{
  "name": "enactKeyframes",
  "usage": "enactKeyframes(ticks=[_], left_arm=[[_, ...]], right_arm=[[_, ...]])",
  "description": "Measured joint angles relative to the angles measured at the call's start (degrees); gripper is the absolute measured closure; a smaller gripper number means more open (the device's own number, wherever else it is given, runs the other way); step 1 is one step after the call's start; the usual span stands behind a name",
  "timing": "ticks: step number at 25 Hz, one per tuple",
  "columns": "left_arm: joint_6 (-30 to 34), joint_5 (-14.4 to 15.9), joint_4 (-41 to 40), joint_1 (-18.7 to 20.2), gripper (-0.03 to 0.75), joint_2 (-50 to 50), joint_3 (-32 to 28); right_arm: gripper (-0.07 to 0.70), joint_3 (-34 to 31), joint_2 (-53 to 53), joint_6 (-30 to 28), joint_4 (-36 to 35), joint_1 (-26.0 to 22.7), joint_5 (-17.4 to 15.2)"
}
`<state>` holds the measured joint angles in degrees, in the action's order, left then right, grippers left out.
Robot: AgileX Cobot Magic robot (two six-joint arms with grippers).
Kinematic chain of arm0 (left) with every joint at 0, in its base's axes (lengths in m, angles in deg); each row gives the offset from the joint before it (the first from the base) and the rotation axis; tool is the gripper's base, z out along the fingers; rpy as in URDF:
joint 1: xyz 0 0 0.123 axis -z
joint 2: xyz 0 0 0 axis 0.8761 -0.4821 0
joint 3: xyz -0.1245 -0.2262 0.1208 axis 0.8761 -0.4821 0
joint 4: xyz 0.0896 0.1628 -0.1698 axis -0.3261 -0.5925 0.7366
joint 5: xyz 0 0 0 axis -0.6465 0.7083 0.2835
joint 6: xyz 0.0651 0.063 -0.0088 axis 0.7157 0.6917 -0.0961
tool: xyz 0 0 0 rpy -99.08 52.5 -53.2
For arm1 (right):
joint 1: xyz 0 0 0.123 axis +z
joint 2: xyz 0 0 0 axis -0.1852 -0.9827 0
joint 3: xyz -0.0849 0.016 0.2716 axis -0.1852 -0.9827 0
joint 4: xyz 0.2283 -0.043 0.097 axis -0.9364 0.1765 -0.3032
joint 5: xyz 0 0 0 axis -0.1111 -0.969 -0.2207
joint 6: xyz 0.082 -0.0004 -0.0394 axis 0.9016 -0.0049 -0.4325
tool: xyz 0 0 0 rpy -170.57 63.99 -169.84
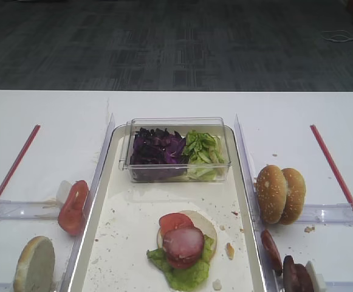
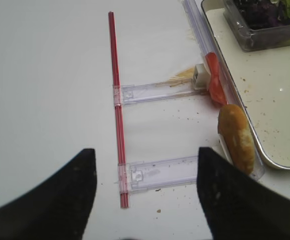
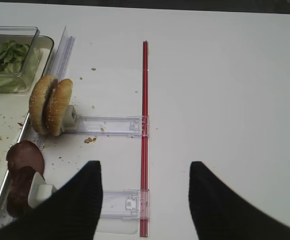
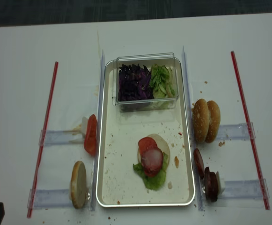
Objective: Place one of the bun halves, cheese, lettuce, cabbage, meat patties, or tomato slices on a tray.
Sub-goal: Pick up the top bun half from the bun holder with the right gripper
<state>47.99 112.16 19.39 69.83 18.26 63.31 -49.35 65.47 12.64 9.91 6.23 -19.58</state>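
The off-white tray (image 1: 127,225) holds a stack of lettuce (image 1: 185,274), a tomato slice (image 1: 173,222) and a reddish meat slice (image 1: 183,243) on a pale round. Two sesame bun halves (image 1: 272,193) stand on edge right of it, with meat patties (image 1: 291,271) nearer. Tomato slices (image 1: 73,207) lean at the tray's left rim. Purple cabbage (image 1: 158,149) and more lettuce (image 1: 203,152) fill a box. No cheese shows. My right gripper (image 3: 145,167) hangs open and empty over bare table right of the patties (image 3: 22,155). Left of the tray, my left gripper (image 2: 145,152) is also open and empty.
The clear plastic box (image 1: 176,125) sits at the tray's far end. A pale bun half (image 1: 34,264) stands on edge at the near left. Red rods (image 1: 337,176) (image 1: 12,173) and clear rails (image 3: 110,125) (image 2: 159,172) flank the tray. Crumbs dot the tray and table.
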Motion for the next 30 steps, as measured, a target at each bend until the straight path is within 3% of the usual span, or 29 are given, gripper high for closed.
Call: enactKeyframes(ticks=[6, 19, 30], left_arm=[[0.00, 0.00, 0.00, 0.00, 0.278, 0.00, 0.00], [0.00, 0.00, 0.00, 0.00, 0.278, 0.00, 0.00], [0.00, 0.00, 0.00, 0.00, 0.278, 0.00, 0.00]], right_arm=[[0.199, 0.12, -9.27, -0.11, 0.03, 0.00, -0.52], [0.199, 0.67, -45.88, -0.22, -0.19, 0.00, -0.21], [0.199, 2.95, -55.37, 1.13, -0.41, 0.00, 0.41]])
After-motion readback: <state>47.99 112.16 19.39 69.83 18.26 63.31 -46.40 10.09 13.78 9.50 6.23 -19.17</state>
